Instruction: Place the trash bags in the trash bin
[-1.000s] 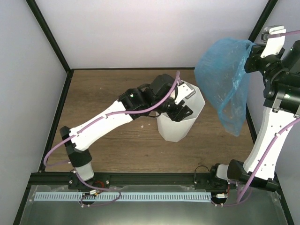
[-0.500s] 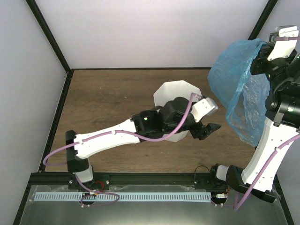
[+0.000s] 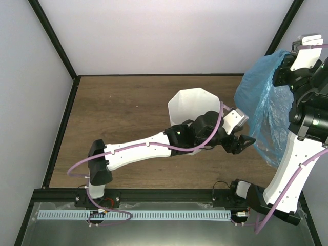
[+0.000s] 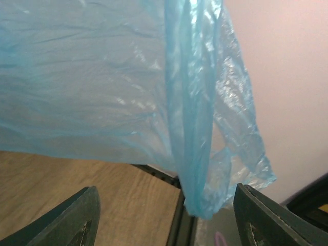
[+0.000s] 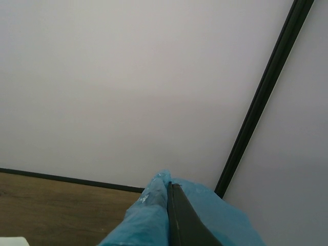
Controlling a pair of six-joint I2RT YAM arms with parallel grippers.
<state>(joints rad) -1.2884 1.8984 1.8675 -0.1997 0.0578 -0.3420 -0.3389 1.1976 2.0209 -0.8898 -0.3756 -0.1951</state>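
One bag (image 3: 264, 102), full drape overhead only

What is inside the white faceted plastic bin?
Only bare walls show inside the white plastic bin; the light-blue film bag hangs outside. The left arm covers its near part.

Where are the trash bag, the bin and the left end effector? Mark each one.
trash bag (image 3: 264, 105): top external view, middle of the hanging film.
bin (image 3: 190, 105): top external view, bare inner wall.
left end effector (image 3: 247, 145): top external view, midway between its fingertips.
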